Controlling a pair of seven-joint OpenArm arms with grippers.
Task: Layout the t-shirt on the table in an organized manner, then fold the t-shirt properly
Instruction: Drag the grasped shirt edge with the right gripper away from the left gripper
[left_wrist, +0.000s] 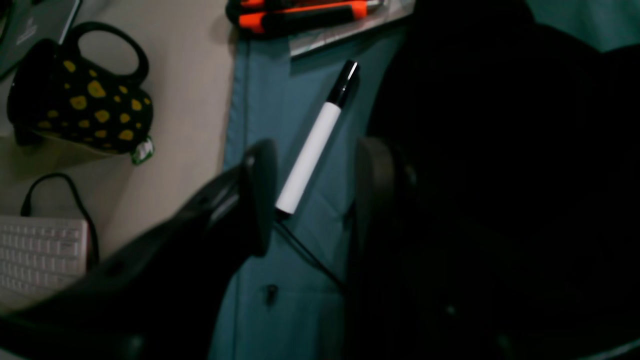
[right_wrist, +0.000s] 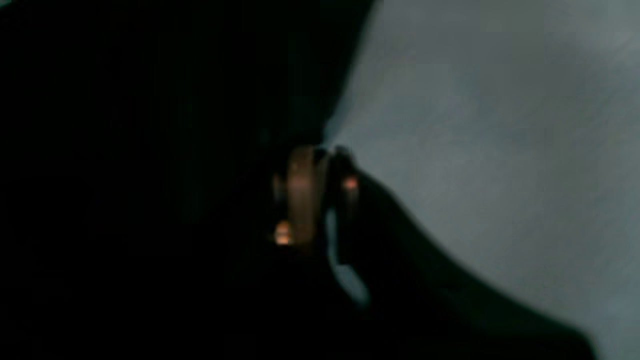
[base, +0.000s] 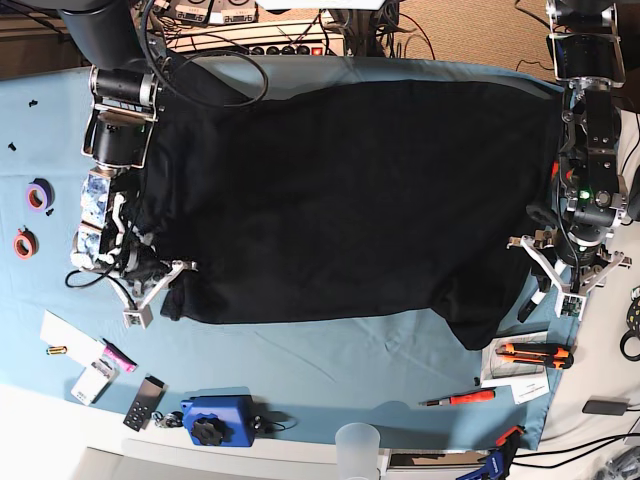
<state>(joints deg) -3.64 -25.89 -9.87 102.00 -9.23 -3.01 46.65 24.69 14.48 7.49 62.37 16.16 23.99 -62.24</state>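
Observation:
The black t-shirt (base: 340, 200) lies spread wide over the teal table (base: 300, 370), its print hidden. At the shirt's near left corner in the base view, my right gripper (base: 160, 288) is down on the fabric. The right wrist view shows that gripper (right_wrist: 322, 167) pressed shut on the t-shirt (right_wrist: 125, 175) at its edge, with table cloth (right_wrist: 500, 150) beside it. My left gripper (base: 565, 282) hangs at the shirt's right edge. In the left wrist view it (left_wrist: 315, 195) is open and holds nothing. One finger (left_wrist: 372, 190) stands against the t-shirt (left_wrist: 500, 175).
A white marker (left_wrist: 312, 150) lies on the cloth between the left fingers. Nearby are an orange utility knife (base: 535, 352), a screwdriver (base: 460, 399), a spotted black mug (left_wrist: 80, 95) and a keyboard (left_wrist: 40, 255). Tape rolls (base: 38, 195), a blue tool (base: 215, 418) and a cup (base: 358, 440) line the edges.

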